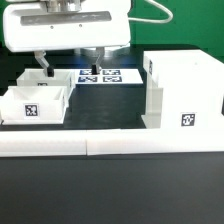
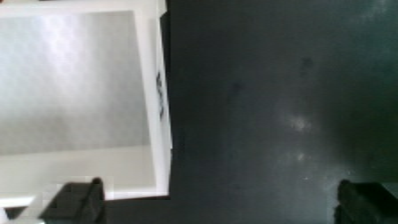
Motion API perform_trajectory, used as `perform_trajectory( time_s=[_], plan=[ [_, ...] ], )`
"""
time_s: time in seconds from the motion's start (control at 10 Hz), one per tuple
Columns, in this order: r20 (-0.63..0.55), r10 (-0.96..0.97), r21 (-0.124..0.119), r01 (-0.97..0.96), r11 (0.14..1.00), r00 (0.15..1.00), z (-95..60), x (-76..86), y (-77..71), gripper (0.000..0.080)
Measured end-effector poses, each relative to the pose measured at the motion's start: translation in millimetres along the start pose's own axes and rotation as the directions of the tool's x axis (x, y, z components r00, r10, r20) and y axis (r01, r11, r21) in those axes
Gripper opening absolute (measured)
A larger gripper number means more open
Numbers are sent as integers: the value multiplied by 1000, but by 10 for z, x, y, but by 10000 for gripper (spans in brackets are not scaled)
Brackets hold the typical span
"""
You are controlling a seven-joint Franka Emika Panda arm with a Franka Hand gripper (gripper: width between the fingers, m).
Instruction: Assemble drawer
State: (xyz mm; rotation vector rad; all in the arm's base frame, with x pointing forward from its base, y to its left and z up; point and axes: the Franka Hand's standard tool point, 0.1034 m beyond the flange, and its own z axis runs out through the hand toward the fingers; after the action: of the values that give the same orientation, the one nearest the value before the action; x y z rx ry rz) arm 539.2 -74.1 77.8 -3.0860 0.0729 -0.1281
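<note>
A small open-topped white tray (image 1: 35, 102) with a square tag on its front sits on the dark table at the exterior view's left. The big white cabinet shell (image 1: 182, 90) stands at the right, also tagged. My gripper (image 1: 70, 68) hangs open and empty above the tray's far right corner. One finger (image 1: 45, 68) is over the tray's back rim, the other (image 1: 94, 69) over the marker board. In the wrist view the tray (image 2: 71, 90) fills one side, and my gripper (image 2: 222, 200) straddles its side wall with wide-open jaws. A second tray shows just behind the first in the exterior view.
The marker board (image 1: 108, 75) lies flat on the table behind the tray, between it and the cabinet shell. A long low white border bar (image 1: 110, 146) runs along the table's front edge. Dark table surface (image 2: 285, 110) lies beside the tray.
</note>
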Motion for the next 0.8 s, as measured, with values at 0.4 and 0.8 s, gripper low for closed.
perform_trajectory(
  time_s=[0.4,0.8],
  plan=[
    [5,-35,-7,35,999,999,56,-38,87,649],
    [16,-72,-33,72,997,997,327,-188,296,649]
  ],
)
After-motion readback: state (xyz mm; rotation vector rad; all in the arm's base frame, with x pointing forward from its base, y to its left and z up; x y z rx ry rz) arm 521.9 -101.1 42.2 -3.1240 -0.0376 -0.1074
